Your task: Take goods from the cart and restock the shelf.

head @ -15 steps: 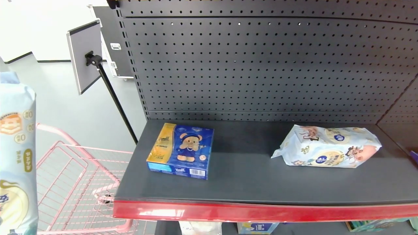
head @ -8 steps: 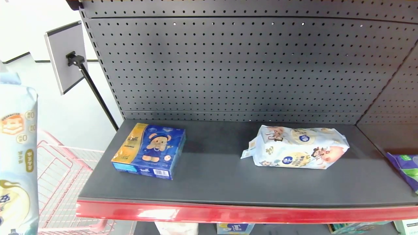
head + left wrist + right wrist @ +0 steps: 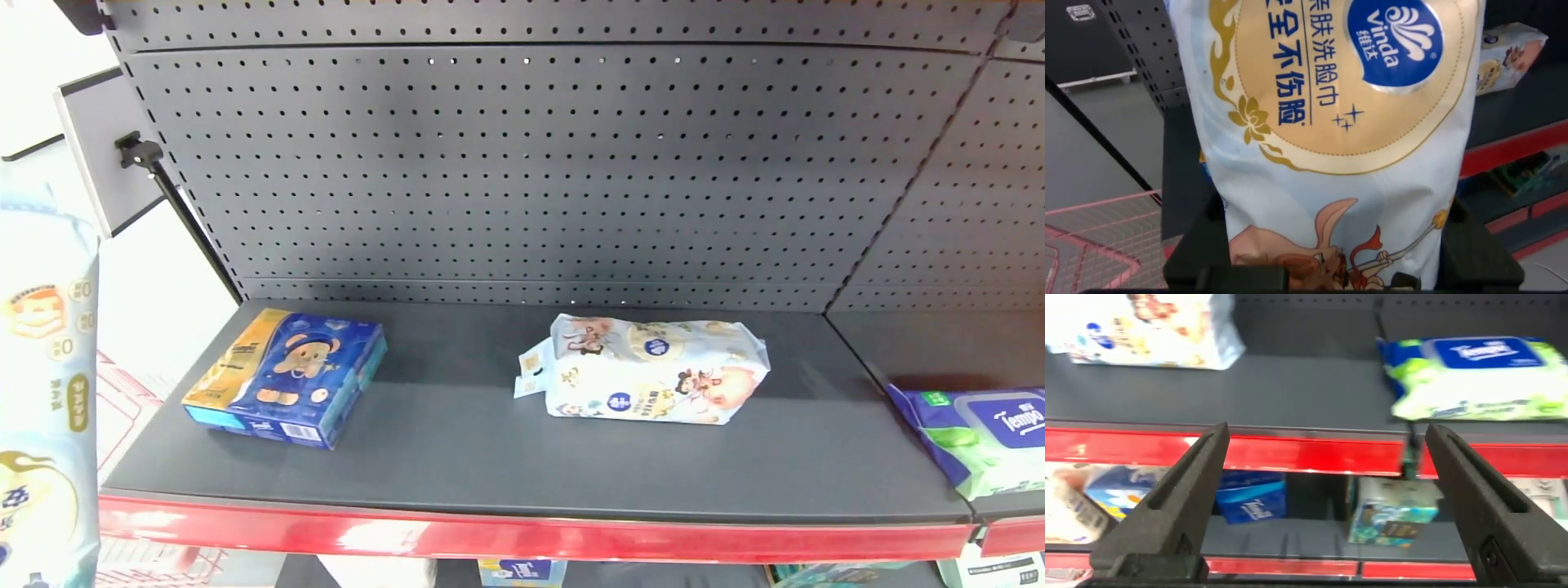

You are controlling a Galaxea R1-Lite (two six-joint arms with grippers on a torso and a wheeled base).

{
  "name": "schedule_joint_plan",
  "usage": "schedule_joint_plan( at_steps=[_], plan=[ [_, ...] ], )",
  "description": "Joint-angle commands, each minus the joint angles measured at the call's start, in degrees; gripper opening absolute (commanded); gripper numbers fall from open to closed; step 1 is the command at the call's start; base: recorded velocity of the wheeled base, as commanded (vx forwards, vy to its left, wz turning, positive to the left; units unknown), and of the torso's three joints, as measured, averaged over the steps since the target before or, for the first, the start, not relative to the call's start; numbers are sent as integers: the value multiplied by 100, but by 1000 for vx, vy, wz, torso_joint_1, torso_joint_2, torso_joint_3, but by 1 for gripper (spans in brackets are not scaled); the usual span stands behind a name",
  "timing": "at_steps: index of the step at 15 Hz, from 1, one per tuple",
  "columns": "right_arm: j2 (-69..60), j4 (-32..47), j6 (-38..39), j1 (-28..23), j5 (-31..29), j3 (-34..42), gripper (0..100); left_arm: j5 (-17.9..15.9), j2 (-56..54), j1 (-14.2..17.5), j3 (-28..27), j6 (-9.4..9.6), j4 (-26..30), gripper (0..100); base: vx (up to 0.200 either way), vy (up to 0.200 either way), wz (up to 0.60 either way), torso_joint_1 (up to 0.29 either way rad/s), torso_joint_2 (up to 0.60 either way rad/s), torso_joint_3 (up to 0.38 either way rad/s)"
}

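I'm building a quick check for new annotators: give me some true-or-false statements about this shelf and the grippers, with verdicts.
1. The blue cardboard box with a bear picture lies on the dark shelf. True.
2. The white printed soft pack stands upright. False: it lies on its side.
3. The fingers of the right gripper are shut on a pack. False: they are open, nothing between them.
4. The left gripper holds a tall white-and-blue soft pack. True.
5. The blue-and-green wipes pack touches the white printed soft pack. False: they lie apart.
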Motion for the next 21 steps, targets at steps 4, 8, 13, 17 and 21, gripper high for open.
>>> schedule_joint_plan(
  at_steps=[4,8,13,17,21],
  plan=[
    [0,0,5,0,1,0,100,-8,21,0,-2,8,0,0,0,-200,0,2,2,1],
    [53,-9,-12,9,1,0,100,-25,56,-9,16,131,0,0,0,-100,0,1,2,2],
    [4122,-62,5,554,792,-3208,100,-148,364,-17,7,281,-27,0,0,0,0,0,0,0],
    [6240,-765,-592,1626,1557,-3375,100,-113,707,-17,-134,298,-44,0,0,0,0,0,0,0],
    [8288,-1204,-1454,1652,3631,-4166,100,-60,1129,-17,-257,272,-44,0,0,0,0,0,0,0]
  ],
)
